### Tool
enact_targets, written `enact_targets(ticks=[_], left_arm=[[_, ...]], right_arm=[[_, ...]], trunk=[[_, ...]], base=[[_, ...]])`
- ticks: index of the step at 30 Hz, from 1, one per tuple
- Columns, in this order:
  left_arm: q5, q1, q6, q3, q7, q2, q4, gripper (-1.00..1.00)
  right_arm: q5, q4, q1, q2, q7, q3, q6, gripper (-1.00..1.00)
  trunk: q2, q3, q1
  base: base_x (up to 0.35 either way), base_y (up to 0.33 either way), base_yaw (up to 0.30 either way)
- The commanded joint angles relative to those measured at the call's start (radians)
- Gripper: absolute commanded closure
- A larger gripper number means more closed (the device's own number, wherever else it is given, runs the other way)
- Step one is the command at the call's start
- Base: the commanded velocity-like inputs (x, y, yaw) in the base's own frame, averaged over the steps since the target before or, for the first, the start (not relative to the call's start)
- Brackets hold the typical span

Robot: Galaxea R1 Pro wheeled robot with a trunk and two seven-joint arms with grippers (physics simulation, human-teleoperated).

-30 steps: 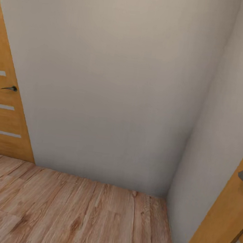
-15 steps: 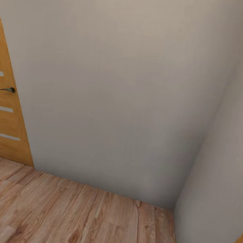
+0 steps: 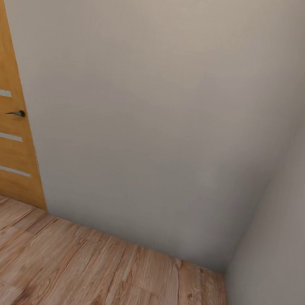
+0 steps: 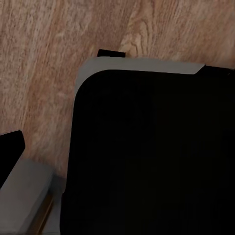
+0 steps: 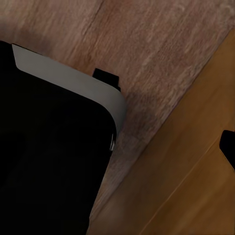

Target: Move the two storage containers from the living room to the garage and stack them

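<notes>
The head view faces a plain cream wall (image 3: 168, 102) meeting a side wall (image 3: 277, 263) at a corner on the right, with light wood-plank flooring (image 3: 85, 273) near the camera. An orange wooden door (image 3: 3, 143) with a dark handle (image 3: 17, 113) stands at the far left. Both wrist views look down on the robot's black, grey-edged base (image 4: 147, 152) over the planks; the right wrist view also catches orange door wood (image 5: 196, 171). Neither claw's opening can be told. Since a second ago the camera has swung left: the right-hand door has left the picture.
</notes>
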Motion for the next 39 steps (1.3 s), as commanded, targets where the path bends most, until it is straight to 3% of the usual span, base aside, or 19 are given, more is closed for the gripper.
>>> enact_targets(ticks=[1,10,26,39], left_arm=[[0.008,0.0,-0.002,0.001,0.0,0.0,0.0,-1.0],[0.008,0.0,-0.002,0.0,-0.001,0.001,0.001,-1.0],[0.009,0.0,-0.001,-0.001,-0.008,0.001,0.0,-1.0],[0.009,0.0,-0.002,0.0,-0.007,0.001,0.0,-1.0]], right_arm=[[-0.009,0.003,-0.001,0.001,0.001,0.008,-0.006,-1.0],[-0.009,0.003,-0.001,0.001,0.001,0.008,-0.006,-1.0],[-0.009,0.003,-0.001,0.001,0.001,0.009,-0.005,-1.0],[-0.009,0.003,-0.001,0.004,0.001,0.009,-0.005,-1.0]], trunk=[[-0.001,-0.001,0.0],[-0.001,-0.001,0.0],[-0.001,-0.001,0.0],[-0.001,-0.001,0.0]], base=[[0.002,0.0,0.252],[0.022,0.0,0.265],[0.275,0.0,0.269],[0.015,0.0,0.269]])
